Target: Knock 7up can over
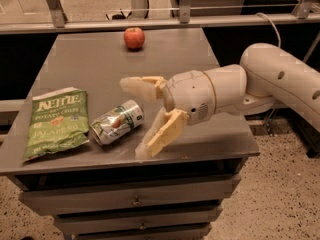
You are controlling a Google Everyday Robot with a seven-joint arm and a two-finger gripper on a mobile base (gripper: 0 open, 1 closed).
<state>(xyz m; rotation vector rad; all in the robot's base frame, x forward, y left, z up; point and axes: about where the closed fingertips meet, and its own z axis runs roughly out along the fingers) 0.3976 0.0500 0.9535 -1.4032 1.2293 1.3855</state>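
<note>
The 7up can (117, 122) lies on its side on the grey table (100, 59), silver-white with green lettering, its top end pointing left toward the chip bag. My gripper (135, 119) is just right of the can, open, with one cream finger (142, 88) behind the can and the other (162, 134) in front of it. The fingers hold nothing. The arm reaches in from the right.
A green Kettle chip bag (56, 121) lies flat at the table's left front, its edge close to the can. A red apple (134, 38) sits near the far edge. Drawers run below the tabletop (135, 201). A metal rail crosses behind the table.
</note>
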